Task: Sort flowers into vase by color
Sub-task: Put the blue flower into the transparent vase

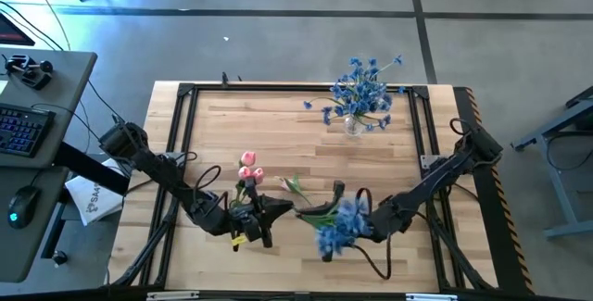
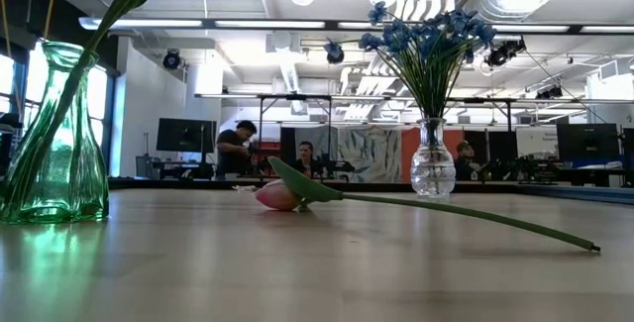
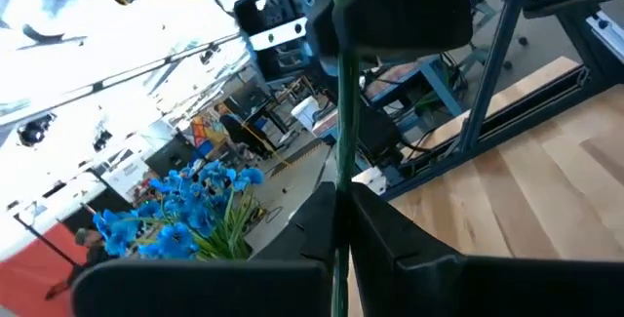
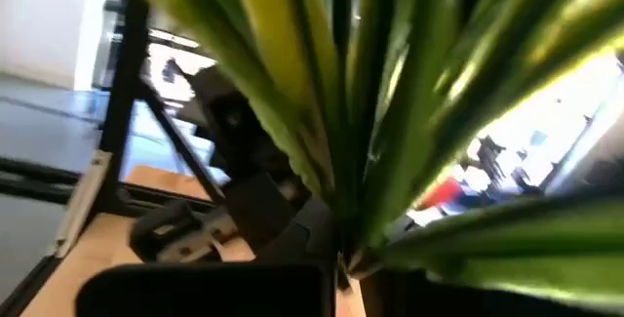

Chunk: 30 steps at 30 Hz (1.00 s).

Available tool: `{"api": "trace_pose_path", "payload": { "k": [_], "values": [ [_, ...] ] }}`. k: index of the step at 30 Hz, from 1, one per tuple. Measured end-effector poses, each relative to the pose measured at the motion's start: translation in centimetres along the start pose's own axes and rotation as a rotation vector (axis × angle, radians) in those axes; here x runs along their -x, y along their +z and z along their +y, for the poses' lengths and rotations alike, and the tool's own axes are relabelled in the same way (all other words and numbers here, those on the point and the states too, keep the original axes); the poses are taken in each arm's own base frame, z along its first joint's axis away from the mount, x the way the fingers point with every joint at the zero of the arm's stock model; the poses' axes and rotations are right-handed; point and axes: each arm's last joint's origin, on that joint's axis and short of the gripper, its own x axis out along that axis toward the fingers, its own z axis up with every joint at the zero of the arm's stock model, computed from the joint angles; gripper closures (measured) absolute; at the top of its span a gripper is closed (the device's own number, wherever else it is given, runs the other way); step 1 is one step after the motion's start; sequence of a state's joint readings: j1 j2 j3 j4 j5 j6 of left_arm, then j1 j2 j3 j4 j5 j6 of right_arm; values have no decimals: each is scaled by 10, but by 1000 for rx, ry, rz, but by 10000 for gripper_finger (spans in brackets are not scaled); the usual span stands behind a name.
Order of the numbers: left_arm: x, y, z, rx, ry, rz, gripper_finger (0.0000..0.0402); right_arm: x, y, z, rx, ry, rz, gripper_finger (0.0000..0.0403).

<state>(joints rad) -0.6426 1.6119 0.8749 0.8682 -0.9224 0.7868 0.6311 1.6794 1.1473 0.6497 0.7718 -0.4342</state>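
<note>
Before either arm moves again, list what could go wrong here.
1. The right gripper is shut on a blue spray close beside the left gripper, which pinches a thin green stem; the arms or stems could tangle.
2. A loose pink tulip lies on the table, its long stem easy to snag or sweep off.
3. The clear vase already holds a top-heavy blue bunch; a nudge might tip it.

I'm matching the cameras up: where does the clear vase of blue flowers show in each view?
High view: clear vase on the far side, right of centre.
Low view: the vase stands upright, right of centre.
Left wrist view: blue blossoms show at lower left, but I cannot tell whether they are the vase's or another bunch.
Right wrist view: not in it.
Shared landmark: the pink tulip lying flat, also in the low view.
</note>
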Motion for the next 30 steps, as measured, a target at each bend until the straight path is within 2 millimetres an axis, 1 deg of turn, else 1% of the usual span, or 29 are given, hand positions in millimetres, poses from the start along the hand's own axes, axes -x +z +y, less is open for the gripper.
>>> {"api": "trace_pose_path", "payload": {
  "k": [3,6,9,11,14,17,19,22,26,28,30],
  "values": [
    [0,0,1,33,13,6,368,8,2,-1,-68,-125,71,390],
    [3,3,0,63,4,-2,334,20,5,-8,-127,-206,157,398],
    [7,8,0,123,-20,-33,306,33,1,-19,-215,-187,257,398],
    [9,16,0,154,-40,-64,292,40,-4,-31,-289,-148,343,399],
    [12,32,1,193,-73,-124,283,49,-22,-52,-353,-184,517,400],
    [19,49,2,230,-100,-176,281,58,-41,-77,-387,-314,687,400],
    [25,61,3,233,-112,-206,280,64,-53,-92,-390,-387,777,400],
    [41,77,3,188,-135,-237,280,79,-77,-108,-406,-391,905,401],
    [69,96,11,116,-166,-210,280,103,-104,-127,-525,-372,892,402],
    [83,99,16,60,-204,-174,280,117,-114,-136,-567,-377,838,402],
    [94,96,21,45,-228,-113,280,128,-117,-149,-595,-433,728,402]
  ]
}}
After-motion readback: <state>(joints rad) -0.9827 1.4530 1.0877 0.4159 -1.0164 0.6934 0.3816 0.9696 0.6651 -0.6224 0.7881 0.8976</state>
